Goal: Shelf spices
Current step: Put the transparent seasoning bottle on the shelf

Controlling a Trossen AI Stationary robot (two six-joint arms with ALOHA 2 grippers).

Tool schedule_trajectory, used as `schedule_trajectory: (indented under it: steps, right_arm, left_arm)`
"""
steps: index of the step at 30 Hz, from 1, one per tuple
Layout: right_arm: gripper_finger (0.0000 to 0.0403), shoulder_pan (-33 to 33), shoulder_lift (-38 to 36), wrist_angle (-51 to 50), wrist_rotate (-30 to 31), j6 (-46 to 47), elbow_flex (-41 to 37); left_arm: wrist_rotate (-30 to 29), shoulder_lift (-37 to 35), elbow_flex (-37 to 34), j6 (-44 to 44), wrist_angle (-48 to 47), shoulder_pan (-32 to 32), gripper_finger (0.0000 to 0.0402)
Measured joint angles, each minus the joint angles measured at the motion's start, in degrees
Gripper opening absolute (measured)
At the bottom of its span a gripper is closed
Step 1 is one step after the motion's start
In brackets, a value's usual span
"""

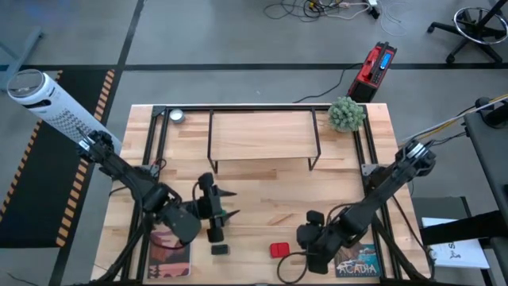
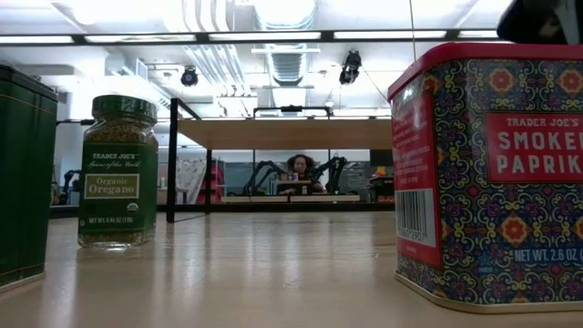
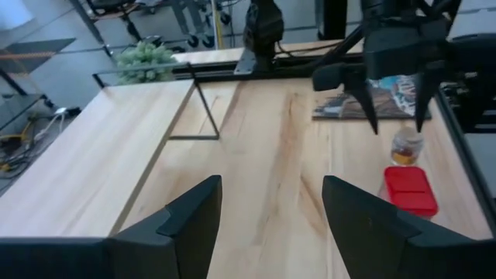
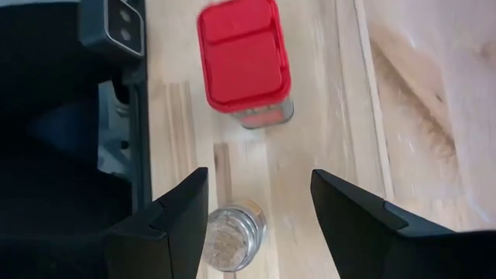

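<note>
The shelf [image 1: 262, 135] stands at the table's far middle on thin black legs. Near the front edge stand the green-capped bottle [image 2: 117, 173], the dark square jar [image 1: 220, 249] and the red square tin [image 1: 279, 250]. The tiny round jar [image 4: 232, 236] stands just right of the red tin [image 4: 244, 58]. My right gripper [image 4: 260, 186] hangs open over that jar [image 3: 406, 146], one finger to each side and above it, touching nothing. My left gripper [image 3: 271, 194] is open near the dark jar, aimed at the table's right, with nothing between its fingers.
A round silver tin [image 1: 176, 116] sits at the far left corner and a small green plant [image 1: 347, 114] at the far right. Flat printed booklets lie at the near left [image 1: 169, 254] and near right [image 1: 357, 262]. Bare wood lies between the shelf and the spices.
</note>
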Motion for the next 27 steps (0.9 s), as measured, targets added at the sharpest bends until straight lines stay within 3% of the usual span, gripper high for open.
schedule_trajectory:
  steps: [7,19,27]
  right_arm:
    - [0.0204,0.74,3.77,-0.45,0.03,-0.71,4.0]
    - [0.0204,4.54,10.3,-12.23,0.25,2.83,16.06]
    - [0.0204,6.17,14.13,-14.03,1.51,6.74,16.92]
  left_arm:
    - [-0.04,0.0,-0.04,-0.89,-3.34,2.17,0.0212]
    - [-0.02,-0.02,-0.04,4.1,-3.98,5.34,0.0204]
    - [0.12,-0.02,-0.07,6.26,-4.64,6.72,0.0204]
